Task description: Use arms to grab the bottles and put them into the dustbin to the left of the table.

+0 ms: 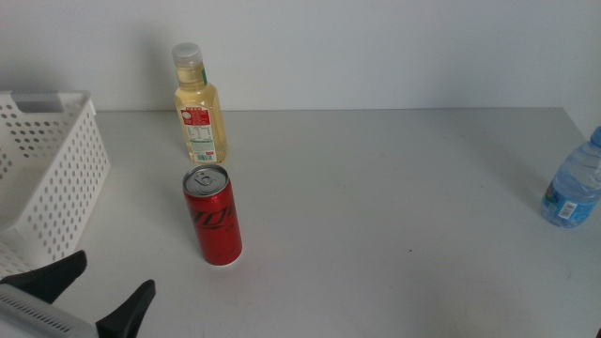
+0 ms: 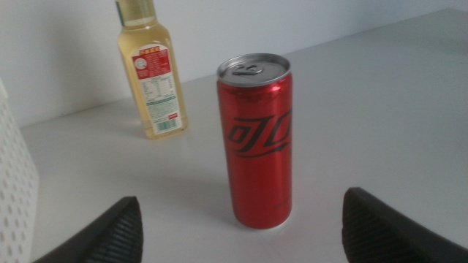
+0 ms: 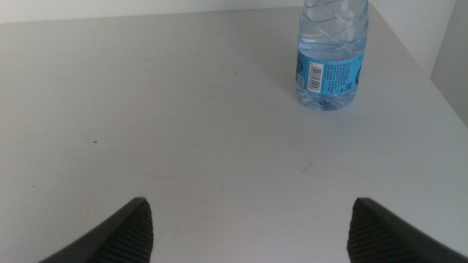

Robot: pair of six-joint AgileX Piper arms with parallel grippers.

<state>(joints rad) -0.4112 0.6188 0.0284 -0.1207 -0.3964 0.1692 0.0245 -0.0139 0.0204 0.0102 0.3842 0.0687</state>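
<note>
Tabletop [image 1: 394,188]: light grey, matte, plain.

Red can [image 1: 212,215]: slim, upright, silver top with pull tab; black Chinese characters down its side (legible in the left wrist view as 可口, the rest turned away). Stands near the middle-left of the tabletop, just in front of the yellow bottle.

Yellow bottle [image 1: 199,108]: clear, upright, yellow liquid, white cap; red-and-white label with a green band, print too small to read. Stands by the back wall.

Water bottle [image 1: 575,184]: clear, blue label with a barcode, upright at the far right edge, cut off by the frame.

Dustbin [image 1: 56,169]: white perforated basket with a handle cutout, at the left edge.

Left gripper [image 1: 105,291]: low at the bottom left, fingers spread wide, empty, apart from the can.

Right gripper [image 3: 248,226]: seen only in its own wrist view, fingers wide, empty, well short of the water bottle.
</note>
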